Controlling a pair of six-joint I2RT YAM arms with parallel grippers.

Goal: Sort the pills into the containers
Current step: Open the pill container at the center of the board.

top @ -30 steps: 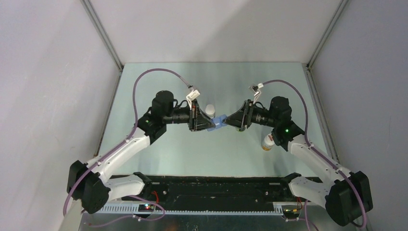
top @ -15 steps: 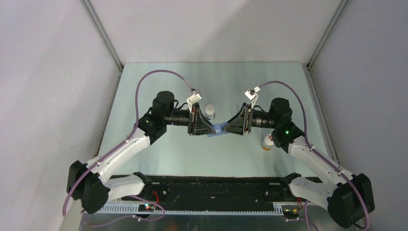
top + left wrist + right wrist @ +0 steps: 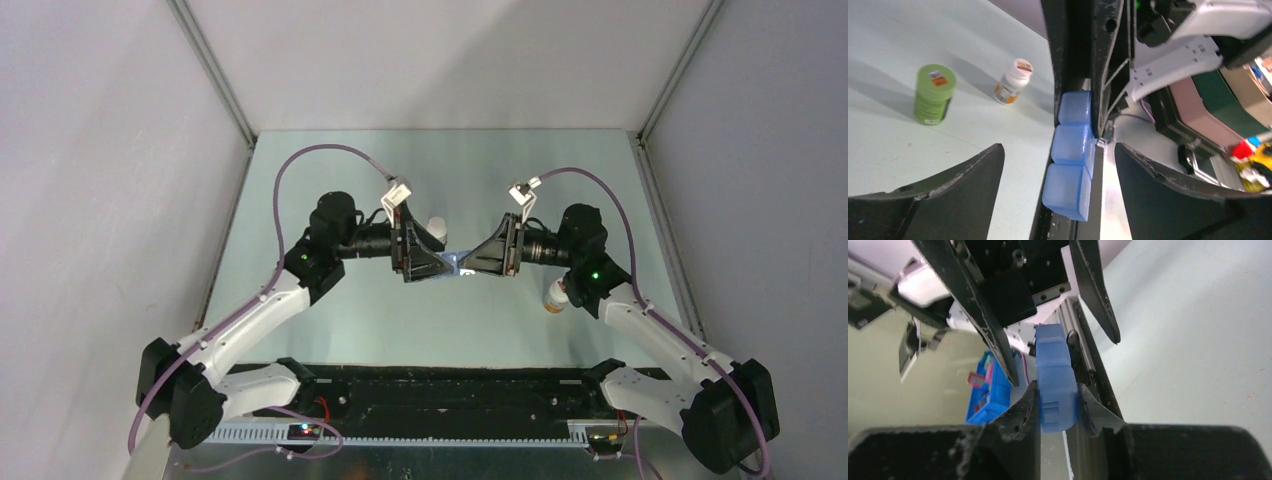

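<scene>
At the tabletop [image 3: 450,170] centre, the blue pill box [image 3: 1055,365] is pinched on edge by the right tool [image 3: 1056,392] — likely for a handover — with the left tool [image 3: 1058,147] spread around it from 9 o'clock.

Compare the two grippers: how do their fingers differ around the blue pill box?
The fingers of the left gripper stand wide apart; those of the right gripper are nearly together. The left gripper touches nothing; the right gripper clamps the pill box. Both point at each other, with the box between their fingers.
</scene>
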